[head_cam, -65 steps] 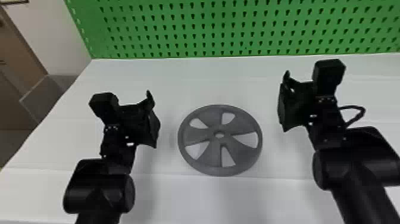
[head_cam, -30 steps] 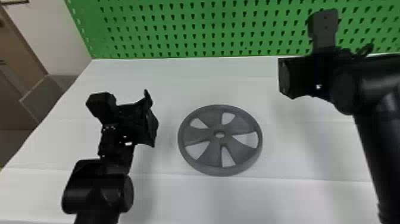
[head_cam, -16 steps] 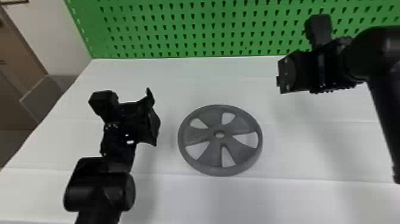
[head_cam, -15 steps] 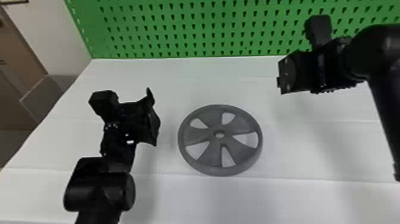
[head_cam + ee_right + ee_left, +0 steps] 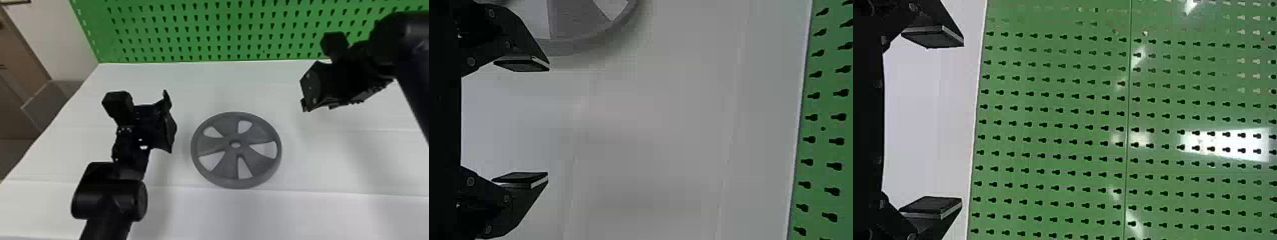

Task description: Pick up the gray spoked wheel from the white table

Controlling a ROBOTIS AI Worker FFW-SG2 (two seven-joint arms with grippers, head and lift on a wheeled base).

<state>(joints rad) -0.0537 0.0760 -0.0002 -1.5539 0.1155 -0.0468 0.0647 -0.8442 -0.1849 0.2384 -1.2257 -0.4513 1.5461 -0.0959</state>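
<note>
Head view: one round gray wheel with broad flat spokes (image 5: 228,169), lying flat on the white table (image 5: 306,213); five openings between the spokes, a small round hole at the centre, white showing through. Left hand, black, two-fingered (image 5: 169,123): over the table, to the left of the wheel, apart from it, nothing held. Right hand, black, two-fingered (image 5: 308,92): raised over the table, to the right of the wheel and farther toward the back, likewise apart from it. Green perforated metal-looking board (image 5: 212,35): upright along the table's far edge, rows of dark keyhole slots

Left wrist view: left hand (image 5: 962,123), two flat black fingers spread wide, empty; white table surface between them, green board beyond, with a straight seam and bright reflections

Right wrist view: right hand (image 5: 549,120), two flat black fingers set wide apart, empty; part of the wheel's rim and spokes beyond one finger, overlapped by it in this view; white table surface between the fingers, slotted green board past the table's far edge
</note>
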